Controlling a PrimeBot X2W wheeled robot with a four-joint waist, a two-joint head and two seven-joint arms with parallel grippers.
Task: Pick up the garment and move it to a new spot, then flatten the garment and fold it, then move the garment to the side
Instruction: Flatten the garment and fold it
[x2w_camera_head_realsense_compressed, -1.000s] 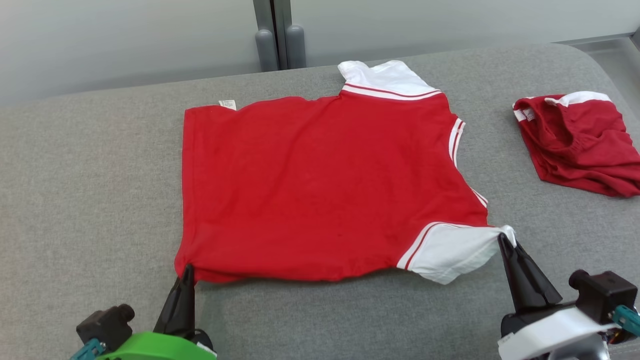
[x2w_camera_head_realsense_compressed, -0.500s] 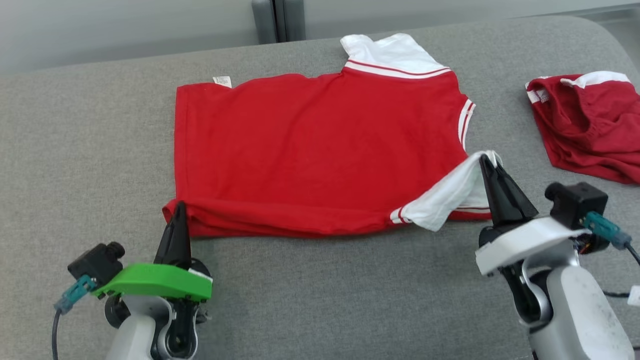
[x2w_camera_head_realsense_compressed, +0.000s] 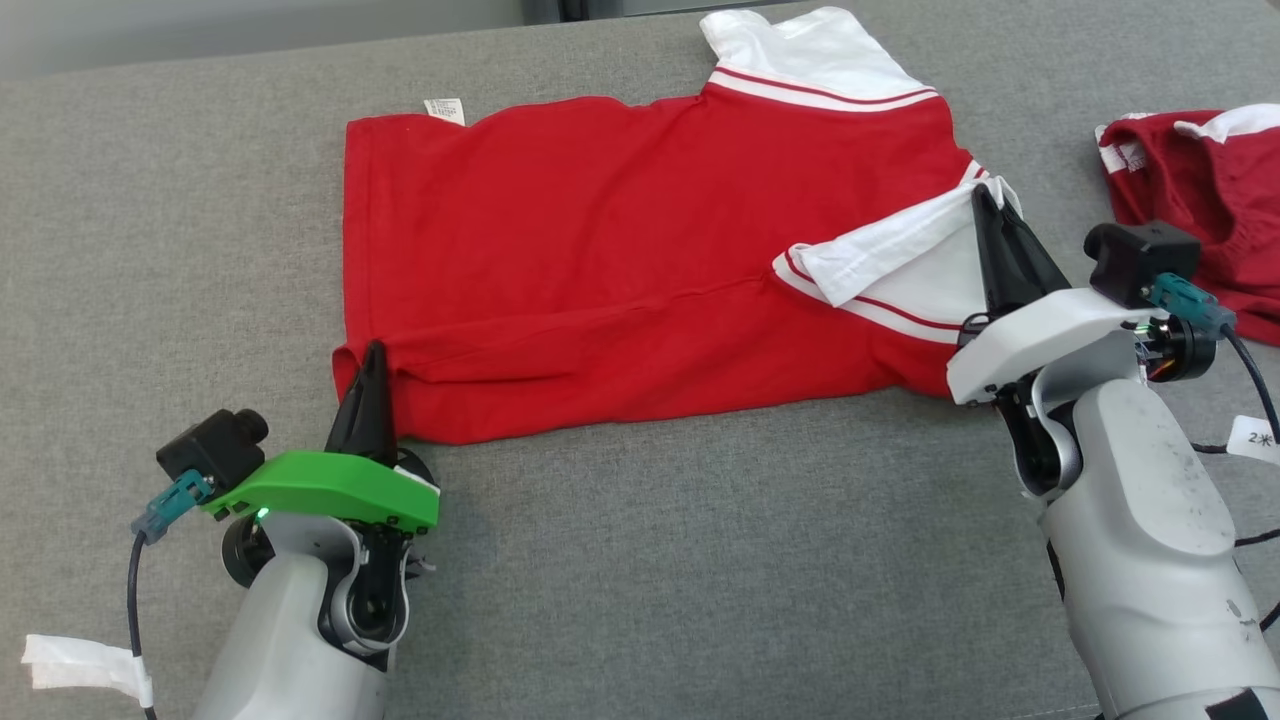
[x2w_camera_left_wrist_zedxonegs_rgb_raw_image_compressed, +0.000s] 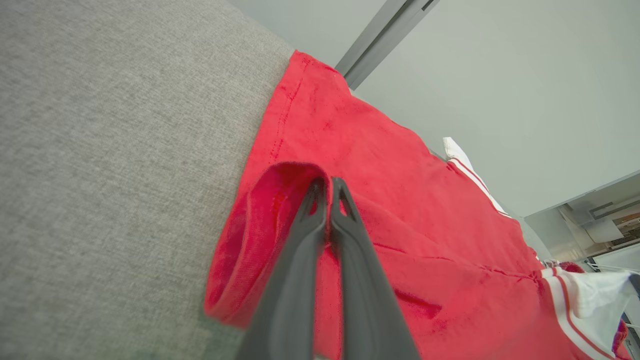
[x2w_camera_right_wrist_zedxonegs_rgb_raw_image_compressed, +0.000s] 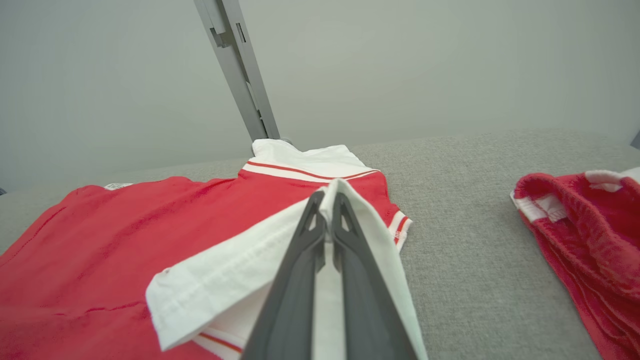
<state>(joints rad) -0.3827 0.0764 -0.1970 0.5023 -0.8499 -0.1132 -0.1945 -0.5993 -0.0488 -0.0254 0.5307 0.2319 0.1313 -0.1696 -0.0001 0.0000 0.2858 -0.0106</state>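
From the head view, the garment (x2w_camera_head_realsense_compressed: 600, 230), a red shirt with white sleeves, lies spread on the grey tabletop (x2w_camera_head_realsense_compressed: 700, 560), wholly to the left of the dark red bundle (x2w_camera_head_realsense_compressed: 1190, 190) and not touching it. The left gripper (x2w_camera_head_realsense_compressed: 373, 350) is at the shirt's corner farthest from the bundle, its fingers clenched on the hem corner (x2w_camera_head_realsense_compressed: 350, 370), which is lifted and rolled back over the red cloth. The right gripper (x2w_camera_head_realsense_compressed: 985, 195) is just beside the bundle. Its fingers pinch the tip of the near sleeve (x2w_camera_head_realsense_compressed: 900, 255), which is turned back across the shirt's body, away from the bundle. The far sleeve (x2w_camera_head_realsense_compressed: 810, 50) lies flat at the shirt's far edge, and a small white label (x2w_camera_head_realsense_compressed: 445, 108) sticks out at the far corner away from the bundle.

In the left wrist view, the left gripper (x2w_camera_left_wrist_zedxonegs_rgb_raw_image_compressed: 329, 182) has its two fingers pressed together with red cloth caught between the tips. The hem (x2w_camera_left_wrist_zedxonegs_rgb_raw_image_compressed: 260, 210) curls in a loop around them, raised off the tabletop (x2w_camera_left_wrist_zedxonegs_rgb_raw_image_compressed: 100, 150). The rest of the garment (x2w_camera_left_wrist_zedxonegs_rgb_raw_image_compressed: 390, 165) stretches beyond the fingers toward the bundle, which is too small here to make out clearly.

In the right wrist view, the right gripper (x2w_camera_right_wrist_zedxonegs_rgb_raw_image_compressed: 327, 197) is closed on the white sleeve (x2w_camera_right_wrist_zedxonegs_rgb_raw_image_compressed: 225, 270), the cloth's edge nipped at the fingertips and draped to both sides of them. The garment (x2w_camera_right_wrist_zedxonegs_rgb_raw_image_compressed: 125, 225) lies left of the bundle (x2w_camera_right_wrist_zedxonegs_rgb_raw_image_compressed: 585, 225), with bare tabletop (x2w_camera_right_wrist_zedxonegs_rgb_raw_image_compressed: 465, 200) between the two.
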